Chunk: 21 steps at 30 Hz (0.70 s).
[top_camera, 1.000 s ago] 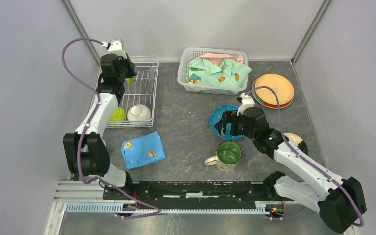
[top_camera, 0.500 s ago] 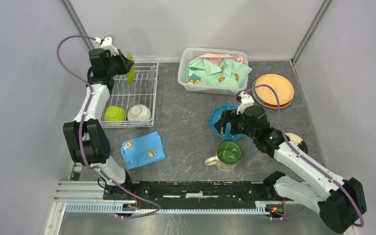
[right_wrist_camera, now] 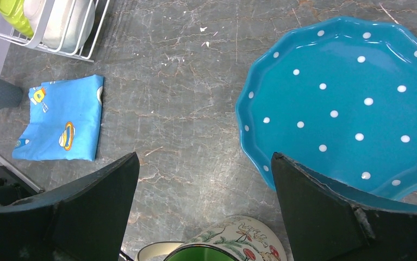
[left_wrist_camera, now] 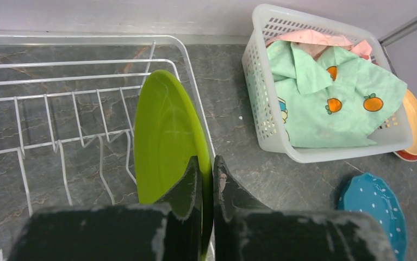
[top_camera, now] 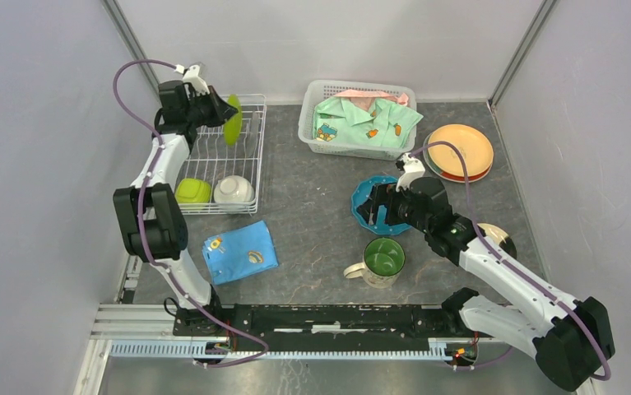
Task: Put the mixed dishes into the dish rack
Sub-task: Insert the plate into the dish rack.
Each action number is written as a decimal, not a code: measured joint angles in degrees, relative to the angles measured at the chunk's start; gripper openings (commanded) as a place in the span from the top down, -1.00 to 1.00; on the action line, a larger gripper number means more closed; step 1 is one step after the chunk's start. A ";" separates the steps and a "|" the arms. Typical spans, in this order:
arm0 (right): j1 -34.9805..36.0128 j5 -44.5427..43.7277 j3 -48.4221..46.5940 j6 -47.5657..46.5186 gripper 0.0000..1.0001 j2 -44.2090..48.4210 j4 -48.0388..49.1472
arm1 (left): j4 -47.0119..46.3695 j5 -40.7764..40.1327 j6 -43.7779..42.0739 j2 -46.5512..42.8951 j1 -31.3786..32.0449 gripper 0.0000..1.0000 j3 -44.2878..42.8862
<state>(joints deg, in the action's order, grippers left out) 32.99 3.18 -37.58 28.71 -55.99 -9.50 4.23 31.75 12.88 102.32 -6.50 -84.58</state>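
lime-green plate (left_wrist_camera: 162, 130) clamped in left hand (left_wrist_camera: 206, 164) (upright), over dish rack (left_wrist_camera: 86, 37)

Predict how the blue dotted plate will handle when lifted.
The blue dotted plate looks glossy, so probably stiff but slippery. It lies flat on the table, so a rim grip is likely awkward. Its scalloped edge may chip if knocked.

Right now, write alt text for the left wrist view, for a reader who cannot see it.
The left end effector is shut on the rim of a lime-green plate, holding it upright on edge at the right side of a white wire dish rack. To the right, a white latticed plastic basket holds mint-green printed clothing.
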 measured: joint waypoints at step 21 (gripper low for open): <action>0.00 0.39 -1.46 -0.28 -0.96 -0.85 0.37 | -0.44 -1.20 0.04 6.49 -0.35 0.96 -2.95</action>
<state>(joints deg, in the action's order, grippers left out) 32.99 3.57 -39.05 28.42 -56.84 -9.13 3.79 30.55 12.93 108.81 -6.85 -87.53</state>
